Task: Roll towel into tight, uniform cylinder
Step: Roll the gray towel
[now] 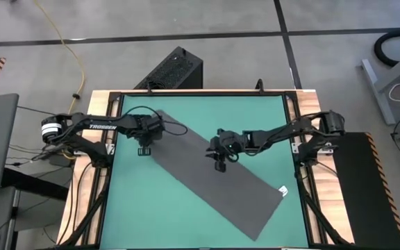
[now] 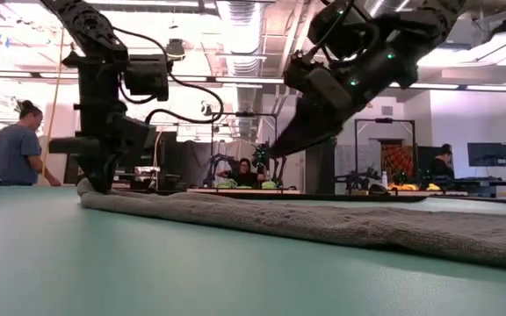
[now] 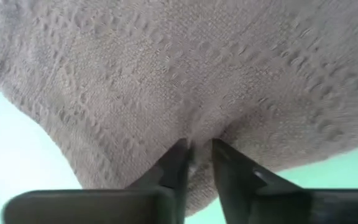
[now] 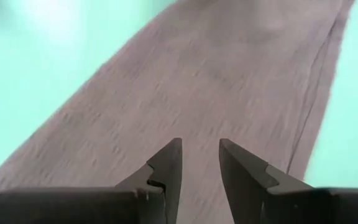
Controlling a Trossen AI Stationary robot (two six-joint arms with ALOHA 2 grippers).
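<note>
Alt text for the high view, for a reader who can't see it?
A grey towel lies flat and unrolled, diagonally across a green table. The left gripper is at its upper-left end; the right gripper hangs over its middle, jaws slightly apart.

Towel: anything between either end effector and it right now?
Nothing visible. The dark grey cloth towel lies flat and diagonal on the green table mat. The left end effector is already on its upper-left end, fingers narrowly parted around a pinch of cloth. The right end effector hangs open over its middle, only air below.
</note>
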